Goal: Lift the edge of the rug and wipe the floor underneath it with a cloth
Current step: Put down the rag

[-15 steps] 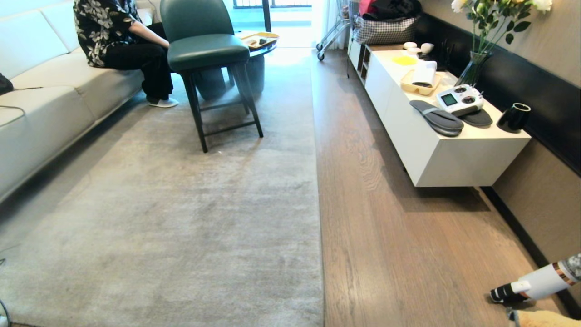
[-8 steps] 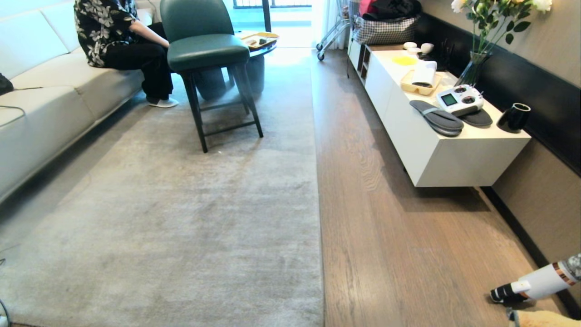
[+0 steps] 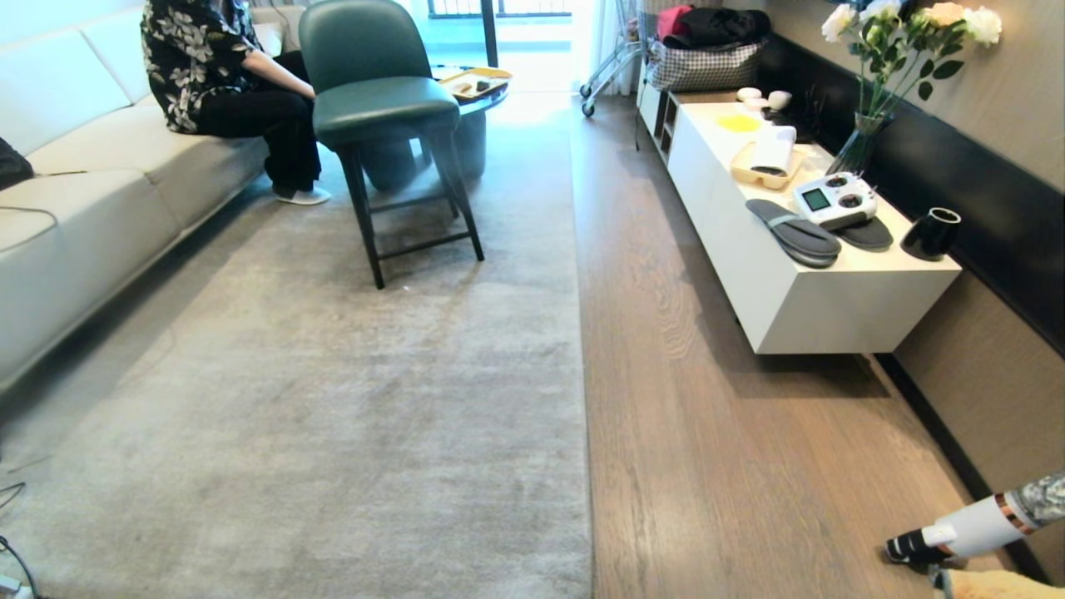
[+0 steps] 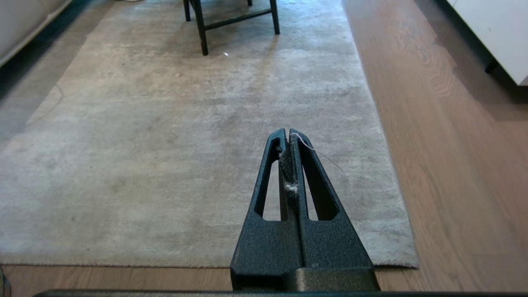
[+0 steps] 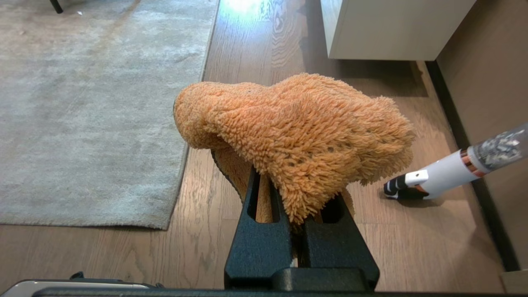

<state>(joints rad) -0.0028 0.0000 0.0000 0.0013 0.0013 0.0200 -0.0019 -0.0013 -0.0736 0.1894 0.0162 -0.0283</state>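
Rug edge: you have the rug edge running crosswise just ahead of and below both arms, with its near right corner between them; a second, long side runs away from you.
Long axis: the near border lies side to side; the long side lies front to back.
Left gripper: your left gripper is clenched on nothing but a wisp of lint, hanging over the rug near its right corner, pointing almost straight down.
Right gripper: your right gripper is grasping the cloth, which drapes over the fingertips, above bare floor just right of the rug corner.
Nearer arm: I judge the left is better placed to lift the border, the right to wipe.
Direction: the border lies down and slightly forward from the left gripper.
Floor under rug: covered; nothing is lifted yet.
Counts: one rug, one cloth, two grippers, one green chair, two grey slippers on the white cabinet, one vacuum, one person seated on the sofa.
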